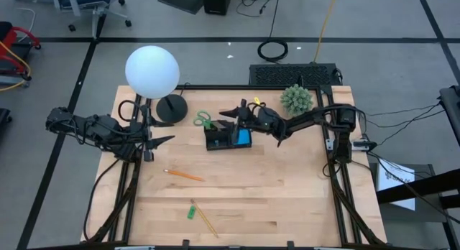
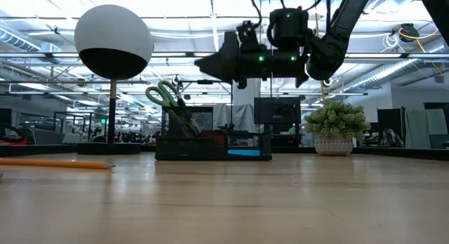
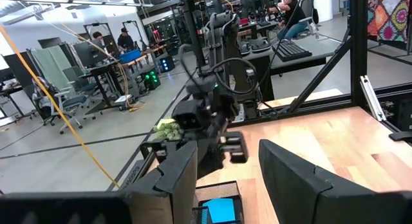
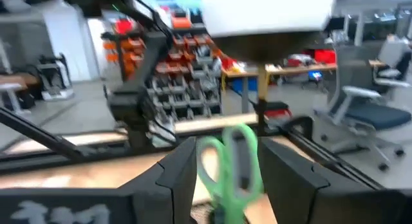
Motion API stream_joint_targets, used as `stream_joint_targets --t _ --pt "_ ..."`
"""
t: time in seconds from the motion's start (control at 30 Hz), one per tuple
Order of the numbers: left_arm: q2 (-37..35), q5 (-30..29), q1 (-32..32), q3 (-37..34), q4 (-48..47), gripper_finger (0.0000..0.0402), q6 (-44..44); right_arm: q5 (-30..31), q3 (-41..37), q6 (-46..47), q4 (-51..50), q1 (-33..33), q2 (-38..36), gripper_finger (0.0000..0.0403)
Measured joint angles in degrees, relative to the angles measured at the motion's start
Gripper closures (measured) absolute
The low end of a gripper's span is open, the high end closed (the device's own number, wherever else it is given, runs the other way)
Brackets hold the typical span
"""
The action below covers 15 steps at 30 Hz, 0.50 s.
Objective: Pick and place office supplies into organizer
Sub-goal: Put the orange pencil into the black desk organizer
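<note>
On the wooden table (image 1: pixel 237 192), 2 pencils (image 1: pixel 185 176) lie apart.

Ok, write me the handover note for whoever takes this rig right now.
Right claw: open, empty, above the organizer.
Left claw: open, empty, waiting at the table's left side.
Done: scissors stand in the organizer, handles up; blue sticky pad sits in its right end.
Left: orange pencil mid-table; yellow pencil and green eraser near the front edge.
Pens: cannot tell from these views.
</note>
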Motion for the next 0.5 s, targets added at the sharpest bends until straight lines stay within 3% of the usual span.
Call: stream_joint_targets --t 0.5 --pt "0.0 0.1 0.0 0.0 -4.8 0.0229 0.4 -0.1 0.0 -1.1 1.3 3.9 -3.9 0.0253"
